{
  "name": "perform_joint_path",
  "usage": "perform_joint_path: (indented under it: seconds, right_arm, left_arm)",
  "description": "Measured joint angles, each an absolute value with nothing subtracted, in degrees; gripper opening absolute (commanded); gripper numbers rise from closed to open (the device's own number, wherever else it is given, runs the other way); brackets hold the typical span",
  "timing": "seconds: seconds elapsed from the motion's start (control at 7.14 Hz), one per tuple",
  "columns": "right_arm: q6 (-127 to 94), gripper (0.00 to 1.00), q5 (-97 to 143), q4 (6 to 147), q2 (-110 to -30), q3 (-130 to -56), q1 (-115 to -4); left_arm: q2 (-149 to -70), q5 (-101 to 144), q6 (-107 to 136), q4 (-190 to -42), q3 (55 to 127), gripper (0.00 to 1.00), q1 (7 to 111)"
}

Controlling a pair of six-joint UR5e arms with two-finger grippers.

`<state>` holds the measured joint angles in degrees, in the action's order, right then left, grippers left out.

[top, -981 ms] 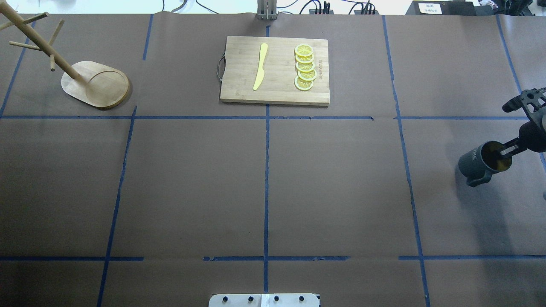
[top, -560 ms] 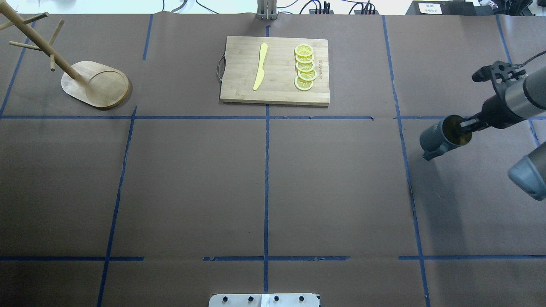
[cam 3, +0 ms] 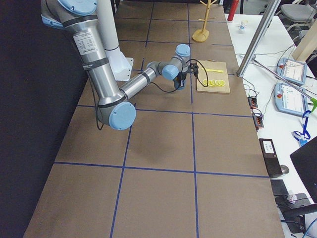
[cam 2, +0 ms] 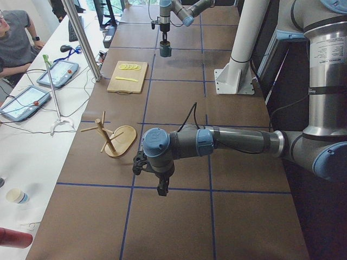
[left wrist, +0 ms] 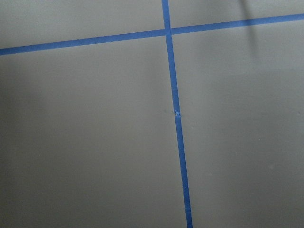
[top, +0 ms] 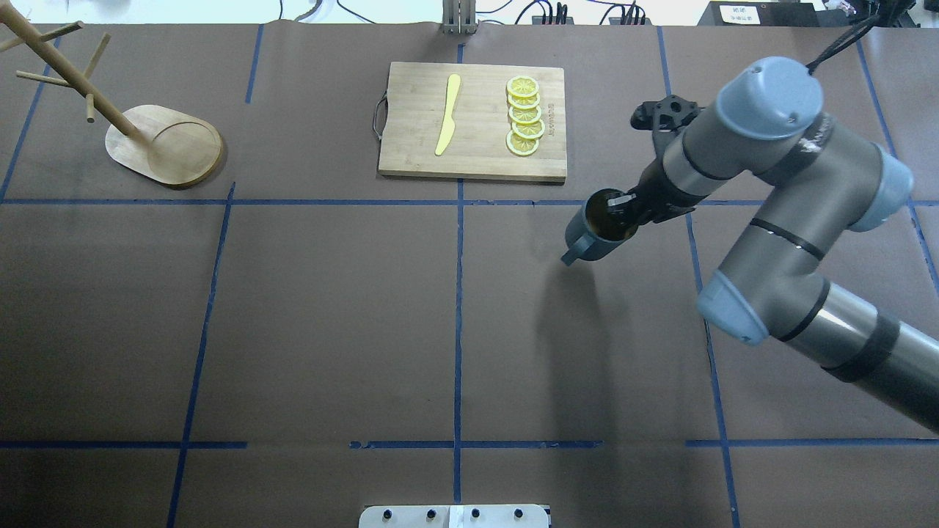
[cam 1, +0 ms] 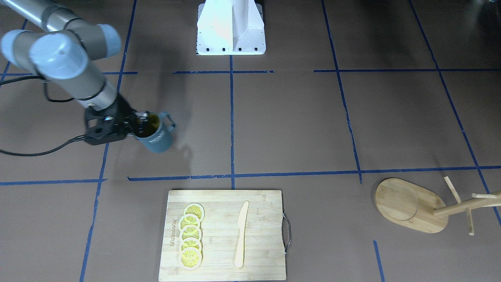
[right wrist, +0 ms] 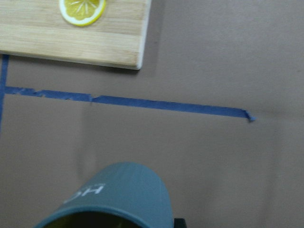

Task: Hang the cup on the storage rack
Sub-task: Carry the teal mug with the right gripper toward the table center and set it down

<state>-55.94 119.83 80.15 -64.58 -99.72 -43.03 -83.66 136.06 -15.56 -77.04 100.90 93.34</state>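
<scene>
Cup: dark blue-grey smooth mug with yellow inside [top: 596, 229], carried clear of the brown paper-covered bench [top: 330, 315], tilted, near the corner of the cutting board.
Right fingers [top: 622, 207]: clamped on the mug rim, one inside, one outside.
Left fingers [cam 2: 162, 189]: low over bare bench on the rack side; apart or together, cannot tell.
Rack: light bamboo mug tree with oval base [top: 163, 144], well apart from the mug, at the far left corner.
Risk: thin rim pinch, likely to slip or swing on a long carry; squarish handle may miss a slim peg, or nudge and tip the tree.
Nearby: rectangular bamboo cutting board [top: 473, 158] with lemon slices [top: 524, 115] and yellow knife [top: 448, 114], just beside the likely path.
</scene>
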Motion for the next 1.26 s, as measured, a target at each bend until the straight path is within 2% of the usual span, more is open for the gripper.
perform_joint_path:
  seconds: [0.42, 0.7, 0.84, 0.98, 1.26]
  right_arm:
    - [-69.0, 0.03, 112.1, 88.6, -54.3, -98.4, -32.5]
    - [-74.2, 0.09, 110.2, 92.2, -50.5, -96.5, -28.8]
    - [-75.0, 0.34, 109.4, 92.7, -50.0, -95.7, -27.7]
    - [-75.4, 0.99, 108.9, 92.7, -49.8, -95.0, -27.1]
    - [-76.7, 1.00, 108.4, 92.5, -49.2, -94.0, -26.9]
  left_arm:
    - [-83.7, 136.1, -15.6, -77.1, 101.0, 1.00, 93.3]
    - [-83.7, 136.1, -15.6, -77.1, 101.0, 1.00, 93.3]
    - [-83.7, 136.1, -15.6, -77.1, 101.0, 1.00, 93.3]
    - [-83.7, 136.1, -15.6, -77.1, 101.0, 1.00, 93.3]
    - [-83.7, 136.1, -15.6, -77.1, 101.0, 1.00, 93.3]
